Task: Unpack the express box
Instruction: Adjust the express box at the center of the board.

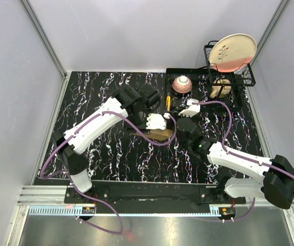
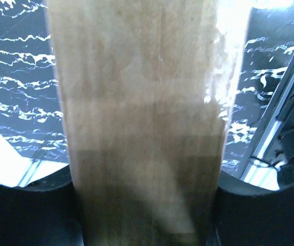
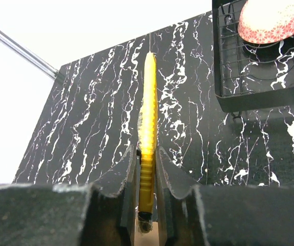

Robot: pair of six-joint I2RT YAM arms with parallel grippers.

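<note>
The express box [image 2: 141, 102], plain brown cardboard, fills the middle of the left wrist view and runs up from between the two black fingers [image 2: 28, 215]. My left gripper [image 2: 147, 205] is shut on its sides. From above, the box [image 1: 161, 135] shows just under the left gripper [image 1: 157, 122] at the table's centre. My right gripper [image 3: 147, 164] is shut on a yellow utility knife [image 3: 148, 102] that points away towards the far edge. From above, the knife [image 1: 168, 101] is just beyond the box, with the right gripper [image 1: 180, 109] to its right.
A black wire dish rack [image 1: 229, 77] stands at the back right with a round plate [image 1: 232, 48] upright in it. A pink bowl [image 1: 182, 84] lies upside down beside it, also seen as the bowl [image 3: 272, 20] in the right wrist view. White walls enclose the black marbled table [image 1: 111, 154].
</note>
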